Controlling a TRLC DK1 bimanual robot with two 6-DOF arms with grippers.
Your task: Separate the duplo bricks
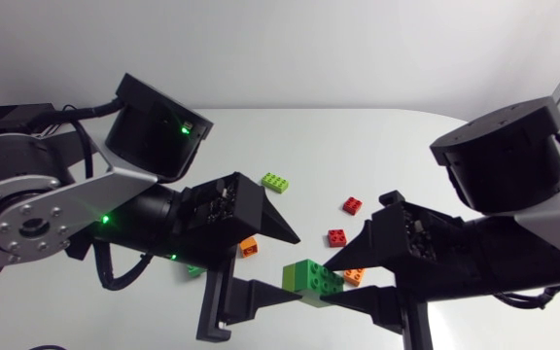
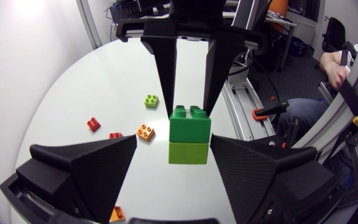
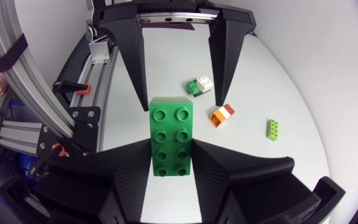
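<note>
Right gripper point(image 3: 173, 149): clenched on the one dark green brick point(image 3: 172, 134).
Left gripper point(image 2: 173, 138): spread, with the one lime brick point(image 2: 189, 153), stuck under the dark one, between its fingers.
Beyond both grippers: two orange bricks point(image 1: 248, 247), two red bricks point(image 1: 336, 237), one long lime brick point(image 1: 276, 181).

the stack point(image 1: 311, 280) is at the middle, near the front edge of the table point(image 1: 358, 146), between the left gripper point(image 1: 295, 262) on its left and the right gripper point(image 1: 317, 281) on its right. a small brick point(image 1: 336, 237) lies just behind it, a long brick point(image 1: 276, 181) farther back, leftward.
</note>
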